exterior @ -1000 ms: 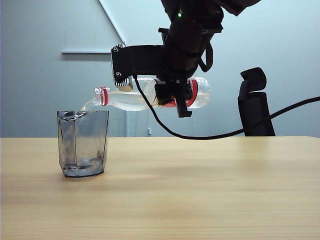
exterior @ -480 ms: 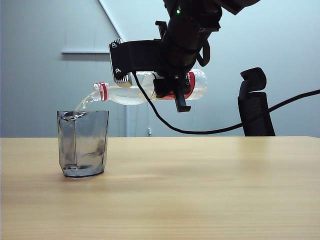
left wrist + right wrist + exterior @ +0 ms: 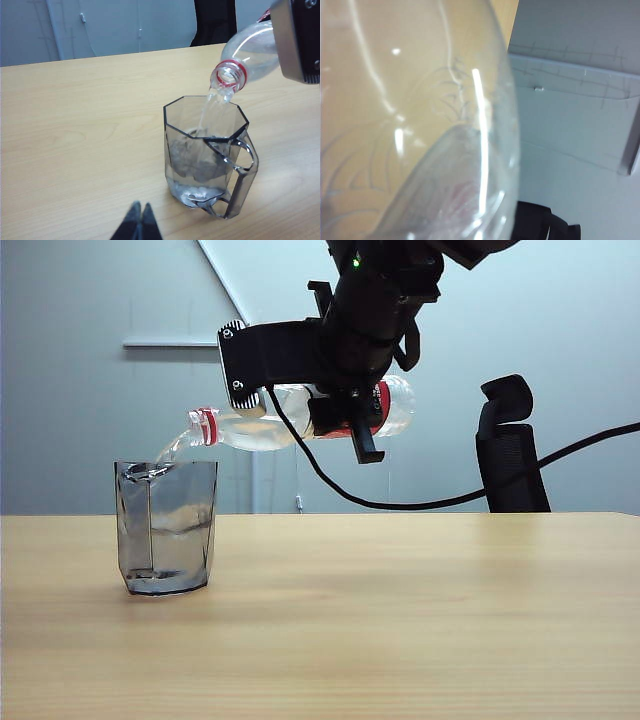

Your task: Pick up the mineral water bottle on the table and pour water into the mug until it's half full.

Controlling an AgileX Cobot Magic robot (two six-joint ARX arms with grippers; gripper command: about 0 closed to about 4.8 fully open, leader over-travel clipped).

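Note:
The mineral water bottle [image 3: 262,430] lies nearly level in the air with its red-ringed mouth tipped down over the mug [image 3: 166,530]. My right gripper [image 3: 350,422] is shut on the bottle at its red label. A thin stream of water [image 3: 168,450] runs from the mouth into the mug. In the left wrist view the bottle mouth [image 3: 229,76] hangs above the faceted grey mug [image 3: 205,150], water [image 3: 210,112] falls inside, and a shallow pool lies at its bottom. My left gripper [image 3: 140,222] is shut and empty, short of the mug. The clear bottle wall [image 3: 420,125] fills the left part of the right wrist view.
The mug stands on the left part of the light wood table [image 3: 400,610]. A black cable [image 3: 450,502] hangs from the right arm above the tabletop. A black chair [image 3: 510,450] stands behind the table's far edge.
The right gripper has rolled and lifted the bottle's base, so the bottle tips down more steeply. Water keeps running and stands a little higher in the mug. The left gripper has not moved.

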